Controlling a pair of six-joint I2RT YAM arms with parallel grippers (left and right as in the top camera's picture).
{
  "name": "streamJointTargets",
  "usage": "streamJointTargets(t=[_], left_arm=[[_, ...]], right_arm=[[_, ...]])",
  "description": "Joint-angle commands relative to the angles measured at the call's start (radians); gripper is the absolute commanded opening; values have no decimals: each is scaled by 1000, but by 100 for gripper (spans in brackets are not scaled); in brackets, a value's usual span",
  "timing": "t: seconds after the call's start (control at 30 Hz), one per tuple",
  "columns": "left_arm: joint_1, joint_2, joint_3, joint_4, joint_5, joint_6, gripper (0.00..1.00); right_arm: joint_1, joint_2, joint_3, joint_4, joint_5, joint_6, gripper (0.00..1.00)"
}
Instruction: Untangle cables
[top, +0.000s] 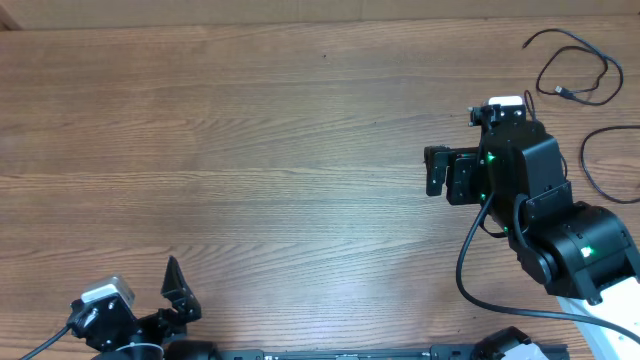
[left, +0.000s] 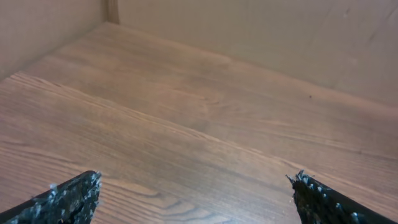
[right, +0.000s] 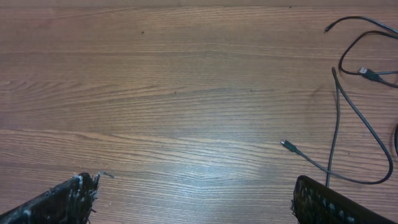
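Note:
Two thin black cables lie at the table's far right. One cable (top: 577, 68) loops near the back edge and ends in a plug. A second cable (top: 597, 168) curves by the right edge, partly hidden by my right arm. In the right wrist view a thin cable (right: 336, 124) with a small connector crosses another strand, and a plug-ended cable (right: 368, 73) lies above it. My right gripper (top: 433, 172) (right: 196, 196) is open and empty, left of the cables. My left gripper (top: 180, 290) (left: 196, 193) is open and empty at the front left, over bare wood.
The wooden table (top: 250, 150) spans the view. A beige wall (left: 261, 31) rises behind its back edge. My right arm's own black cable (top: 470, 265) hangs near the front right.

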Motion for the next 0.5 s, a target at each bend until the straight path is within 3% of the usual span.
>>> streamJointTargets(t=[0.0, 0.17, 0.47], left_arm=[[7, -10, -2, -26, 8, -6, 100], [7, -10, -2, -108, 8, -6, 100], [7, -10, -2, -113, 8, -6, 99]], right_arm=[[5, -16, -2, 2, 1, -2, 100], [5, -16, -2, 2, 1, -2, 100], [5, -16, -2, -2, 1, -1, 100]])
